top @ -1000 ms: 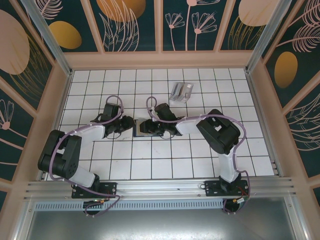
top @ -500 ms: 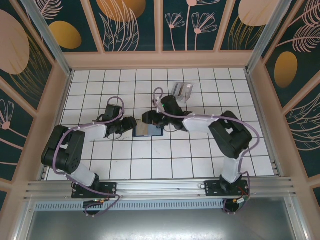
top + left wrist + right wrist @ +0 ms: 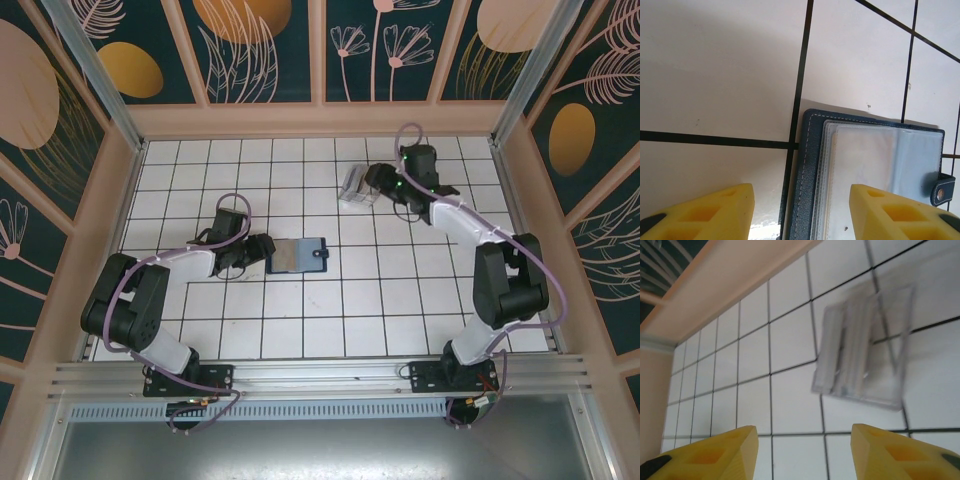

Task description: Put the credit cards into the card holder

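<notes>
The card holder [image 3: 300, 254] lies open on the white tiles left of centre, navy with a snap tab on its right edge. In the left wrist view, a pale beige credit card [image 3: 862, 165] seems to sit under the holder's clear sleeves [image 3: 920, 160]. My left gripper [image 3: 262, 248] is at the holder's left edge, open. The navy edge [image 3: 807, 175] lies between its yellow fingers [image 3: 715, 212] and touches neither. My right gripper [image 3: 377, 182] hovers open at the back, just right of the clear plastic tray [image 3: 357, 187], with nothing between its fingers [image 3: 890, 450]. Blur hides whether cards stand in the tray [image 3: 865, 357].
The tiled floor is walled by a beige rim [image 3: 320, 118] at the back and by metal posts at the sides. The right arm's links [image 3: 500, 275] stretch along the right side. Open tiles lie between the holder and the near edge.
My right arm has swung from the card holder to the back right, beside the clear tray. Both grippers have opened wider. The left gripper stays at the holder's left edge.
</notes>
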